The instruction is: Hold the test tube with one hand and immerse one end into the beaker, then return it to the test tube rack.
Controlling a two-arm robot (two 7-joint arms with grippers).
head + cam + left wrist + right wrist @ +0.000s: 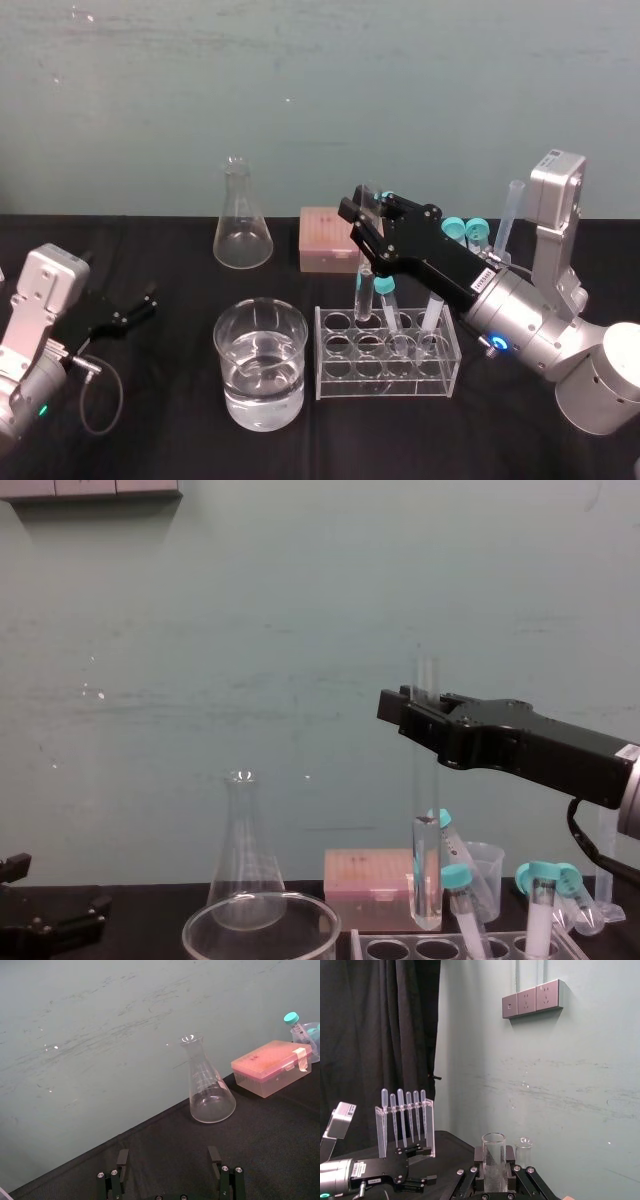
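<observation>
Right gripper (362, 208) is reaching in over the test tube rack (440, 375) from 4 o'clock, arm slanting up toward 10 o'clock. Fingers are closing on the upper part of the test tube (364, 290), glass pinched between them. In the right wrist view the tube's open mouth (493, 1160) is standing up between the two pads. Tube is hanging almost upright, tilting slightly. Its rounded end is sitting at the rack's second hole from the left in the back row. From the chest view, that end (427, 870) is just at the level of the top plate; cannot tell whether it is entering the hole.

Beaker (260, 365), part full of clear liquid, is standing just beside the rack at its 9 o'clock, apart from the tube. Conical flask (242, 220) is standing at the beaker's 12 o'clock. Pink box (328, 240) is lying at the rack's 11 o'clock. Teal-capped tubes (385, 290) are leaning in the rack just beside the held tube.

Left gripper (140, 302) is resting on the black cloth at the beaker's 9 o'clock, well apart. Its fingers (122, 1157) are spread wide and gripping nothing.
</observation>
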